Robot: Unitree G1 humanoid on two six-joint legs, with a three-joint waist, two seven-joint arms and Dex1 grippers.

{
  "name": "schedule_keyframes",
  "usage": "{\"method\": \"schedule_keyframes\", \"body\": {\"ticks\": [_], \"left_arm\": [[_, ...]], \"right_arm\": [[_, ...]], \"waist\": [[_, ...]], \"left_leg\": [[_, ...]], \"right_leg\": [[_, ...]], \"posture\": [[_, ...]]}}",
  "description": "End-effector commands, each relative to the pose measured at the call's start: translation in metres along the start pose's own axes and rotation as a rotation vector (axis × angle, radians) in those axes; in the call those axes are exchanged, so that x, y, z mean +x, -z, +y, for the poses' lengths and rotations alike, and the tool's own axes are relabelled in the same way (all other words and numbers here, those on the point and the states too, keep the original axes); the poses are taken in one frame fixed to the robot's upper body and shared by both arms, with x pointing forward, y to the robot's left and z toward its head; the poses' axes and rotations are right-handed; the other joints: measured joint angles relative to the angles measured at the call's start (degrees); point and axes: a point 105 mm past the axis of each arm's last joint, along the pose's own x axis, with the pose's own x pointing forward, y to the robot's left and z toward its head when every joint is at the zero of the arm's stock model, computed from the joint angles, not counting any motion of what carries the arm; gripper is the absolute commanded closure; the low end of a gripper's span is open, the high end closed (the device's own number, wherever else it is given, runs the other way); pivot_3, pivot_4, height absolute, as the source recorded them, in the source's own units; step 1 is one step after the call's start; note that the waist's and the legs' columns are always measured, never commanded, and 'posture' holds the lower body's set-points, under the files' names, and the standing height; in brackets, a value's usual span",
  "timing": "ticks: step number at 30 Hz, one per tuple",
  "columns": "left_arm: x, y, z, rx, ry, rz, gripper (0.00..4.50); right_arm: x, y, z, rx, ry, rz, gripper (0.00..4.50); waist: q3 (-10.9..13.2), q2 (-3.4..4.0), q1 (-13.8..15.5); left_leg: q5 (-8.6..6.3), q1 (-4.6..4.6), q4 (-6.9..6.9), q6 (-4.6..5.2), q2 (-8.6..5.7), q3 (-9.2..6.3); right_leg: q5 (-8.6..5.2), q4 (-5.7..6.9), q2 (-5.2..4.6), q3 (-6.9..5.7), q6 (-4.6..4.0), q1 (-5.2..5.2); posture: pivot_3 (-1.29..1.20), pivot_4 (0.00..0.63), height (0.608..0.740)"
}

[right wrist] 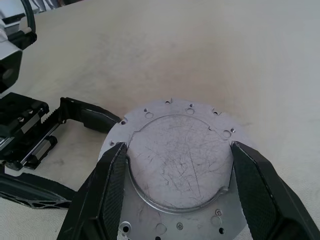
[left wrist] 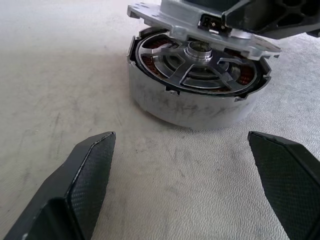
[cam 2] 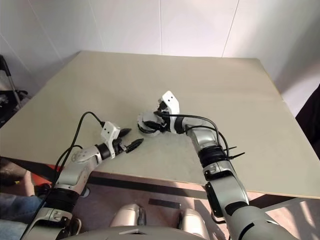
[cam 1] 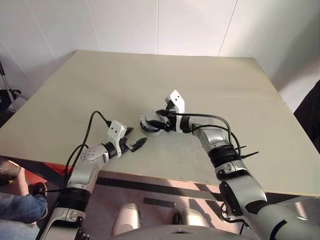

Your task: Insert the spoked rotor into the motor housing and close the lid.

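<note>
The motor housing (left wrist: 190,107), a silver-grey cup, stands on the table near its front edge. Inside it lies the spoked rotor (left wrist: 200,70), with copper windings showing between the spokes. Just above the housing the lid (right wrist: 177,165) hangs slightly tilted, a light-grey disc with small holes around its rim. My right gripper (right wrist: 177,147) is shut on the lid's raised centre, one finger on each side. My left gripper (left wrist: 181,137) is open and empty, low over the table a short way in front of the housing (cam 1: 150,125).
The beige table (cam 1: 225,80) stretches wide behind and to both sides of the housing. Its front edge runs just below my arms. A person's leg and shoe (cam 1: 12,200) show at the lower left, beside a dark stand (cam 1: 7,95).
</note>
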Motion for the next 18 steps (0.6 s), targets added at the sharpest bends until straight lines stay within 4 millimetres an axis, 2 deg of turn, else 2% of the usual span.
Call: {"method": "schedule_keyframes", "body": {"ticks": [1, 18], "left_arm": [[-0.001, -0.004, 0.002, 0.012, -0.003, -0.006, 0.00], [-0.003, -0.003, 0.002, 0.004, -0.013, -0.008, 0.00]], "right_arm": [[0.000, -0.014, 0.004, -0.127, -0.006, -0.023, 1.33], [0.002, -0.001, -0.002, -0.161, 0.028, 0.046, 1.33]], "waist": [[0.00, 0.00, 0.00], [0.00, 0.00, -0.03]], "left_leg": [[0.00, 0.00, 0.00, 0.00, 0.00, 0.00], [-0.02, 0.02, 0.01, 0.03, 0.00, 0.00]], "right_leg": [[0.00, 0.00, 0.00, 0.00, 0.00, 0.00], [0.00, -0.03, 0.00, 0.00, 0.00, 0.06]], "posture": [[0.00, 0.000, 0.740], [0.00, 0.000, 0.740]]}}
